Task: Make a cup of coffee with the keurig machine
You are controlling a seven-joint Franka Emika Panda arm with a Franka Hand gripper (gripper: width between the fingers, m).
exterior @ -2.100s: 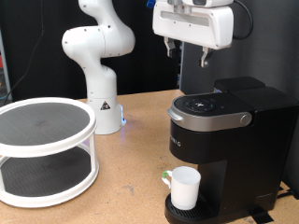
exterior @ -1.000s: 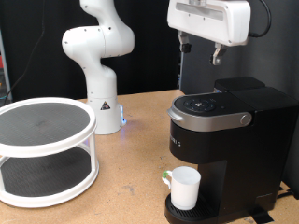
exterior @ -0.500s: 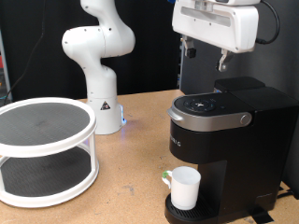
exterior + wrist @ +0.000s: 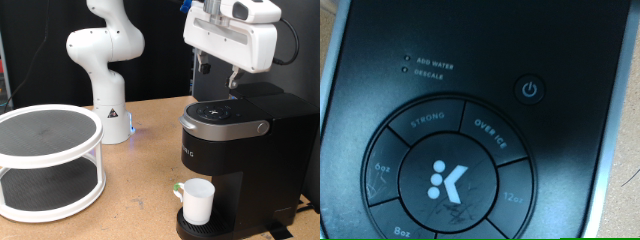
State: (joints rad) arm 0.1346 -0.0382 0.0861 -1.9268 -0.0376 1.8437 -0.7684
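The black keurig machine (image 4: pixel 245 150) stands at the exterior view's right, its lid shut. The white cup (image 4: pixel 197 201) sits upright on its round drip tray (image 4: pixel 186 229), under the spout. My gripper (image 4: pixel 219 72) hangs a little above the machine's top, tilted, with its two fingers apart and nothing between them. The wrist view looks down on the machine's top panel (image 4: pixel 470 120), with the power button (image 4: pixel 528 89) and the round ring of brew buttons around the centre K button (image 4: pixel 448 181). My fingers do not show in the wrist view.
A white two-tier round rack (image 4: pixel 48 160) stands at the exterior view's left on the wooden table (image 4: pixel 140 175). The white arm base (image 4: pixel 106 80) stands behind it, at the table's far side.
My gripper has moved towards the exterior view's right, come down closer over the machine's top and tilted. The cup and the machine have not moved.
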